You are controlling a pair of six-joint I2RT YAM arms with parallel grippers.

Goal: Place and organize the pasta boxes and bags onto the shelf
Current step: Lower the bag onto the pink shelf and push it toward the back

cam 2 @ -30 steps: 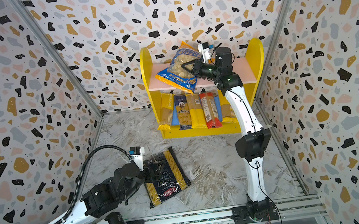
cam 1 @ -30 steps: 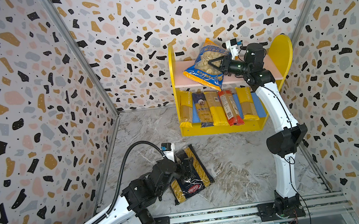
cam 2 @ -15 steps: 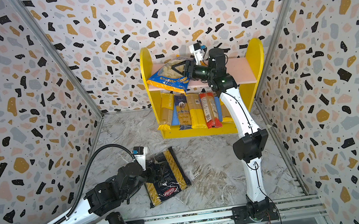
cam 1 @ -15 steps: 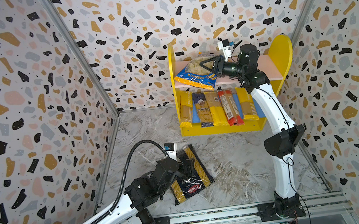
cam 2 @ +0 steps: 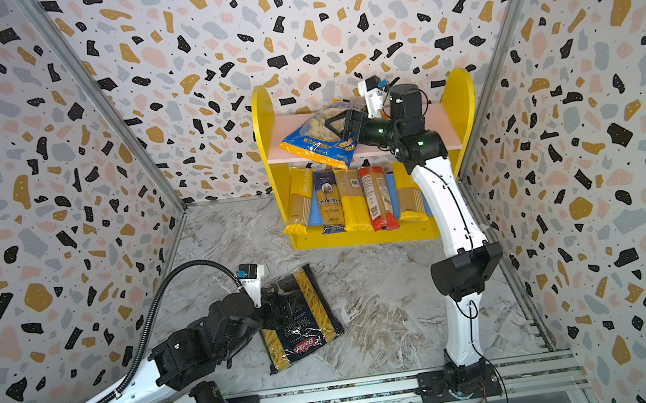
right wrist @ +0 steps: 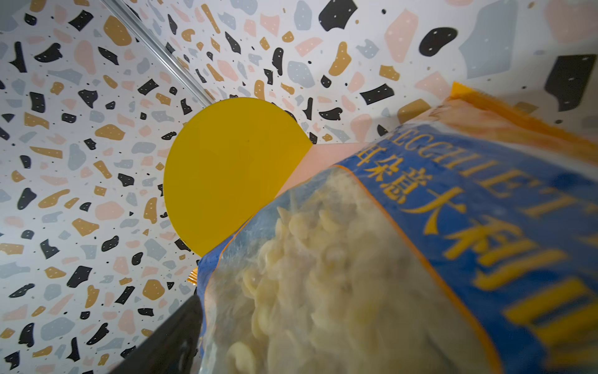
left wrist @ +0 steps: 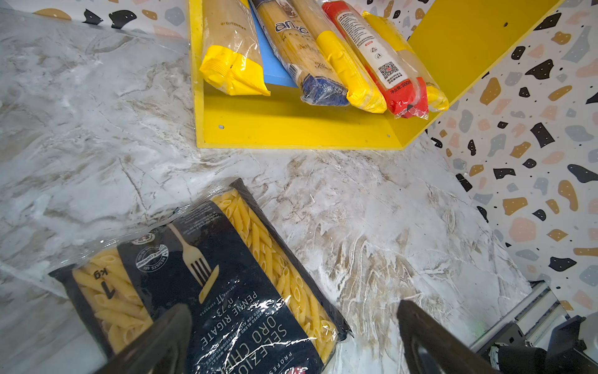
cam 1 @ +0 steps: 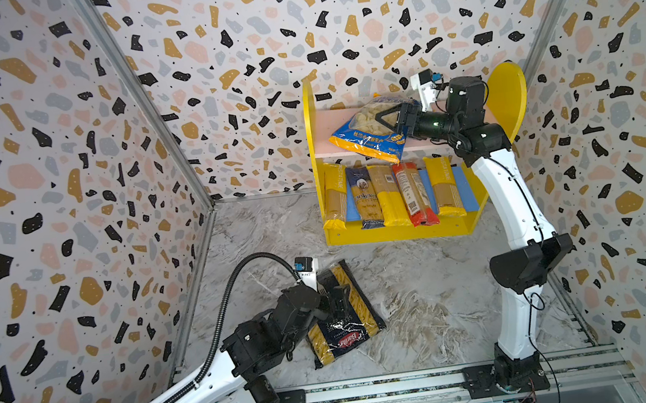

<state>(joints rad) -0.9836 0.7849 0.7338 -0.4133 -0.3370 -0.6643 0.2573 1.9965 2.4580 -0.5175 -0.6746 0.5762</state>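
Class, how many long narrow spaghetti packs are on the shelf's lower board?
5, side by side on the blue lower board, left to right in a top view: left yellow pack, dark blue pack, middle yellow pack, red pack, right yellow pack. None seems hidden.

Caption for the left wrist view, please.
Open left tool over the dark penne bag on the marble floor; five spaghetti packs on the shelf beyond.

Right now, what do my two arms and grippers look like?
The left arm and right arm are white links with black joints. A ribbed black hose follows the left, a thin black wire the right. The left gripper and right gripper are black, each with a white, blue-tipped camera.
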